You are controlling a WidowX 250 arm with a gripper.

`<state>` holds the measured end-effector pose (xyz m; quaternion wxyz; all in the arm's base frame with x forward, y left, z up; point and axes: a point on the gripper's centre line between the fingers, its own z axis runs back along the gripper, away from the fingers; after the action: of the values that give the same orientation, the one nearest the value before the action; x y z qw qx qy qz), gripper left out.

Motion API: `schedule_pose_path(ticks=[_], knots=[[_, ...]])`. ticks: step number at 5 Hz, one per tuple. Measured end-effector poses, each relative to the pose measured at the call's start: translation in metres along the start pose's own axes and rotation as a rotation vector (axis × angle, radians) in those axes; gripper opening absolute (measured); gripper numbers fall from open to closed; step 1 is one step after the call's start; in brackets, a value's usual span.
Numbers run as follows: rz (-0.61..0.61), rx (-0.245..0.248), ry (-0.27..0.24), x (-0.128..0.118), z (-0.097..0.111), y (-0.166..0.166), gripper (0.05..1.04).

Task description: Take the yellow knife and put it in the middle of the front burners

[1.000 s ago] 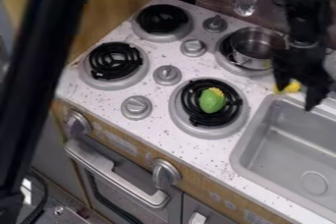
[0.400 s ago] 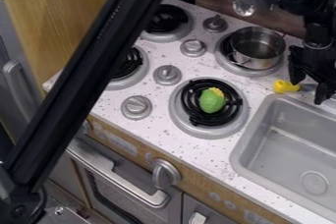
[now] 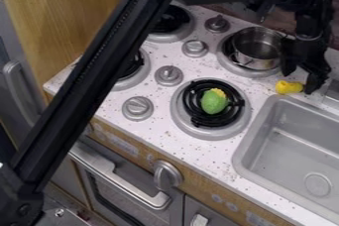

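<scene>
One yellow plastic knife (image 3: 287, 87) is lying on the speckled white bench (image 3: 205, 157), between the round silver metal pot (image 3: 255, 63) and the grey sink (image 3: 241, 158). Just beside it, the black two-finger tool (image 3: 299, 81) is hanging with its tips spread apart, while a rounded green-and-yellow toy (image 3: 213, 103) is sitting on a black coil burner (image 3: 194, 113).

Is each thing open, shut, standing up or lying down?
Claw: open, above the counter
Yellow knife: lying on the counter
Pot: upright, no lid, on a back burner
Green-and-yellow toy: lying on a front burner
Oven door: shut
</scene>
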<state>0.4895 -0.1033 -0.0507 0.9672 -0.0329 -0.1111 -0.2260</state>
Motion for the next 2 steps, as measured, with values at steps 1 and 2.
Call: schedule_pose_path(ticks=[1, 2], knots=[[0.020, -0.018, 0.004, 0.001, 0.003, 0.003, 0.999], [0.031, -0.038, 0.041, -0.007, -0.009, 0.006, 0.953]])
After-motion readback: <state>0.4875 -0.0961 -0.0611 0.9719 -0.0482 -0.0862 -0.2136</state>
